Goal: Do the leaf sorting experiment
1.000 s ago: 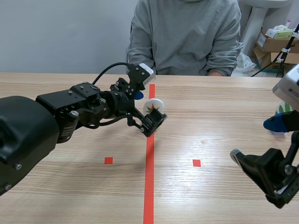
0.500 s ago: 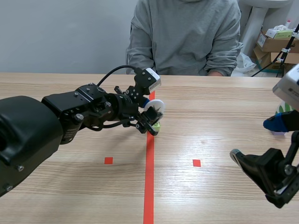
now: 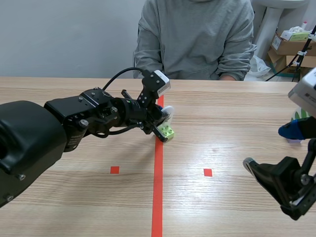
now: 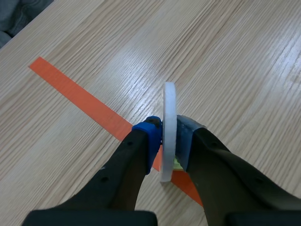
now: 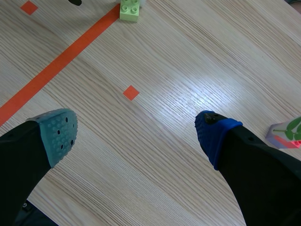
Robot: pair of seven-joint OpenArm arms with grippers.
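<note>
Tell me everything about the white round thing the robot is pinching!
The white disc is flat, round and plain white along its rim, perhaps plastic. It stands on edge, so the left wrist view shows only the thin rim and its faces are hidden. The left gripper is shut on its lower part, one pad on each face. It is held over the orange tape line, right by a light green brick; whether they touch cannot be told.

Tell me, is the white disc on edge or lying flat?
On edge: in the left wrist view the disc shows only its thin rim, clamped upright between the pads of the left gripper.
</note>
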